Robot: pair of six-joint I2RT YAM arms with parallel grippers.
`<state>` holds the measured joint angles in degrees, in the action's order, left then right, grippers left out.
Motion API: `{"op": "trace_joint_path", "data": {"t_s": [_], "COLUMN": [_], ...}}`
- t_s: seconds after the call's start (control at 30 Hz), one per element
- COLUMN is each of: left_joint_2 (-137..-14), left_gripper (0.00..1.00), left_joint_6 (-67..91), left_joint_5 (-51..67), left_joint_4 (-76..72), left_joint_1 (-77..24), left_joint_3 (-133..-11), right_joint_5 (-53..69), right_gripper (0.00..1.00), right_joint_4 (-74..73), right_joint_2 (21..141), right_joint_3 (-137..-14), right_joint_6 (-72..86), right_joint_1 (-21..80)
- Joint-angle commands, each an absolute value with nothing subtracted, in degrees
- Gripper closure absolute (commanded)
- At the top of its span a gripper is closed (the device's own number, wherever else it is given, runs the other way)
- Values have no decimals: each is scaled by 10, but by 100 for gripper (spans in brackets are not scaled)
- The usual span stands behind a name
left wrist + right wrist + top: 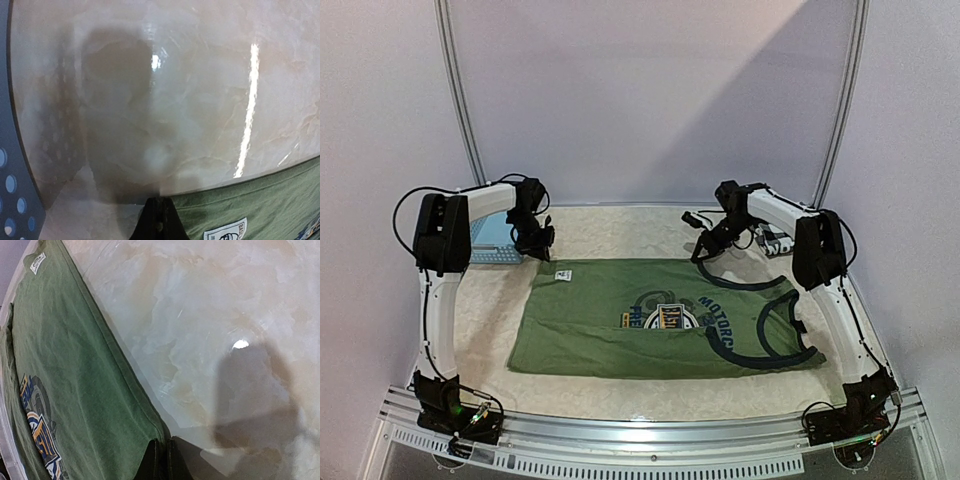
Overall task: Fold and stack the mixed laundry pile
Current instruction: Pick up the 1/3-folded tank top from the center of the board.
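Observation:
From the mixed laundry pile, an olive-green sleeveless shirt with a blue-orange chest emblem lies spread flat across the table, dark-trimmed armholes at the right. My left gripper sits at its far left corner, beside the white label. In the left wrist view the left gripper is shut on that corner of the shirt. My right gripper is at the far edge on the right. In the right wrist view the right gripper is shut on the hemmed edge of the shirt.
A light blue lattice basket stands at the far left, behind the left arm, and its rim shows in the left wrist view. The marbled tabletop runs beyond the shirt to a white back wall.

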<state>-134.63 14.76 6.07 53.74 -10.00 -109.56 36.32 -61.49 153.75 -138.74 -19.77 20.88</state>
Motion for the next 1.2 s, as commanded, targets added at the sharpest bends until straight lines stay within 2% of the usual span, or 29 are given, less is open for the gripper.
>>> {"op": "trace_joint_path", "data": {"t_s": [0.0, 0.37, 1.17], "left_joint_2": [-1290, -1186, -1073], "left_gripper": [100, 100, 100], "left_joint_6": [129, 121, 108], "left_joint_5": [74, 80, 100], "left_joint_4": [523, 502, 532], "left_joint_1": [-102, -116, -127], "left_joint_3": [-1077, -998, -853], "right_joint_5": [350, 348, 331], "right_gripper": [100, 100, 100], "right_joint_4": [-604, -584, -584], "right_joint_2": [1490, 1388, 1264], "right_joint_3": [-1348, -1268, -1081], "right_joint_6": [-215, -219, -263], "right_joint_1": [210, 210, 253]}}
